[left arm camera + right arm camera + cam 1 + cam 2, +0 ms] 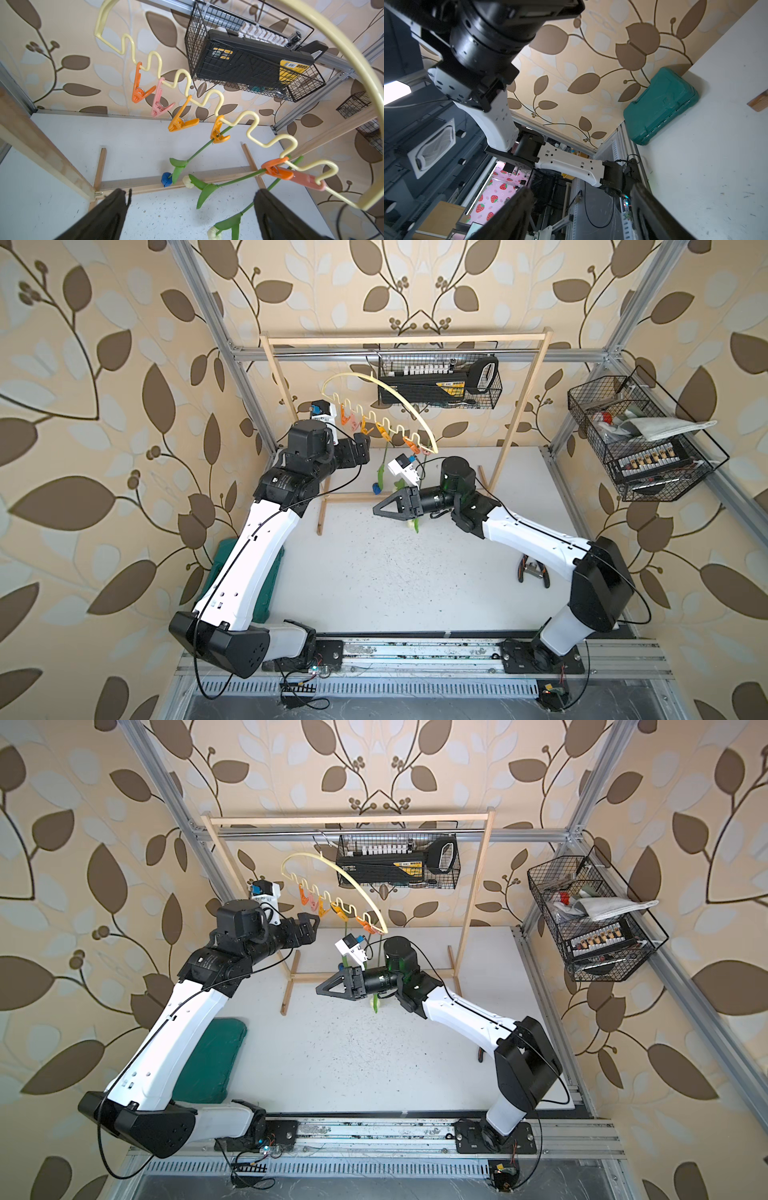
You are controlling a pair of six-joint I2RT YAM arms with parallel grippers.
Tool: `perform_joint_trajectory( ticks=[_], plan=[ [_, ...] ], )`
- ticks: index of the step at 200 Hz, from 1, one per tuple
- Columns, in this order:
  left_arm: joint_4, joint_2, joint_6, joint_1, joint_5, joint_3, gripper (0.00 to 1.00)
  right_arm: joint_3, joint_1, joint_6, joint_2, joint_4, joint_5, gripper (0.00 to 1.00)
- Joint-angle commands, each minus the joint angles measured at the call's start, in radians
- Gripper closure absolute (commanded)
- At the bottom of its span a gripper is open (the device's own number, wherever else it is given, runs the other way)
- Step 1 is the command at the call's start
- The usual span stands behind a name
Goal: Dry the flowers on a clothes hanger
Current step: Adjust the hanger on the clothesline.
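Both grippers are spread wide with nothing between their jaws. The left gripper (192,192) is raised just beside the clip row and looks up along it. The right gripper (380,508) hovers lower, over the table (415,593), beside the dangling heads.

All the flowers hang head-down from the clothes hanger (207,97), the usual way to dry stems straight. The blue tulip (166,179) is pinched at its stem by an orange clip (219,135) near the middle of the wavy bar. One cream tulip (187,181) is held by a second orange clip (276,169) further along. The other cream tulip (213,232) hangs from the bar's far end, next to a pink clip (307,180). The second orange clip overlaps the spot where that stem is gripped, so it is unclear which clip holds it. In the left wrist view its stem passes behind one finger, and contact cannot be judged. Three spare clips (160,106) nearer the left arm hold nothing.

The hanger hooks over the top bar of a wooden rack (407,339), which appears to keep the heads off the table.

With three stems up and both grippers empty, the hanging looks finished. What remains is probably to back the arms away without brushing the stems, since so light a hanger would swing.
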Motion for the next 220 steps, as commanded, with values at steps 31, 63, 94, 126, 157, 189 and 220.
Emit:
perform_joint_trajectory(
  ticks=[31,63,94,126,157,189,220],
  plan=[
    [-0.011,-0.056,-0.035,0.007,-0.028,-0.037,0.01,0.113,-0.031,-0.427,-0.081,-0.602,0.297,0.24],
    [-0.077,-0.085,-0.081,0.007,-0.16,-0.053,0.01,0.147,-0.128,-0.477,-0.117,-0.683,0.37,0.24],
    [-0.035,-0.143,0.023,0.007,-0.201,-0.168,0.01,0.212,-0.187,-0.538,-0.142,-0.787,0.375,0.24],
    [-0.015,-0.194,0.016,0.007,-0.381,-0.29,0.01,0.223,-0.203,-0.567,-0.191,-0.846,0.378,0.21],
    [0.123,-0.264,0.032,0.039,-0.493,-0.474,0.01,0.2,-0.203,-0.594,-0.237,-0.902,0.408,0.17],
    [0.265,-0.351,0.068,0.133,-0.428,-0.677,0.01,0.177,-0.202,-0.639,-0.302,-0.957,0.522,0.01],
    [0.404,-0.411,0.124,0.16,-0.439,-0.825,0.01,0.195,-0.202,-0.654,-0.316,-0.974,0.56,0.01]
  ],
)
